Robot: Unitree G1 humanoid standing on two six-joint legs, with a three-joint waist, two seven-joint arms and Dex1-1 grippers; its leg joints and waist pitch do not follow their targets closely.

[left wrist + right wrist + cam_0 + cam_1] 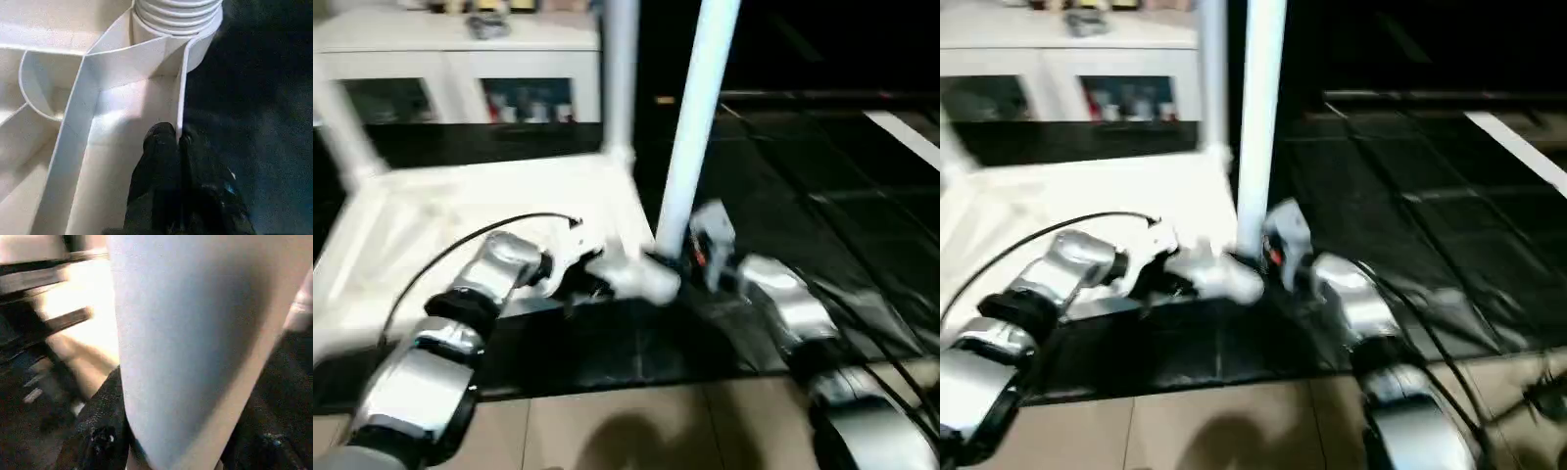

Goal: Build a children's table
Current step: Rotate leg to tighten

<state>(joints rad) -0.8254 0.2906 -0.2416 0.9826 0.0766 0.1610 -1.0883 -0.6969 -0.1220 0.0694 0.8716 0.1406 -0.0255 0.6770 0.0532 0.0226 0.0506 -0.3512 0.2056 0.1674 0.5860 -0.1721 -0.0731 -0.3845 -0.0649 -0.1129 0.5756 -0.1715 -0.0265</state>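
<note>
Lying upside down on the dark work surface, the white tabletop (431, 225) shows its ribbed underside, with the near corner socket (641, 277) at the edge closest to the robot. A long white leg (700, 117) stands nearly upright in that socket, leaning slightly to the right, and a second leg (620, 73) rises from the corner behind it, while a third leg (342, 132) slants up at the far left. The right gripper (690, 257) has its jaws clenched around the foot of the near leg, just above the socket; in the right wrist view the pale tube passes between its dark fingers (100, 431). The left gripper (178, 142) has its jaws pinched shut on the thin rim wall of the tabletop just beside the same socket, whose ringed collar (176, 14) shows in the left wrist view. Behind the tabletop stands a white cabinet (460, 69) with glass doors. Light tan flooring (636, 431) lies nearest the robot.
</note>
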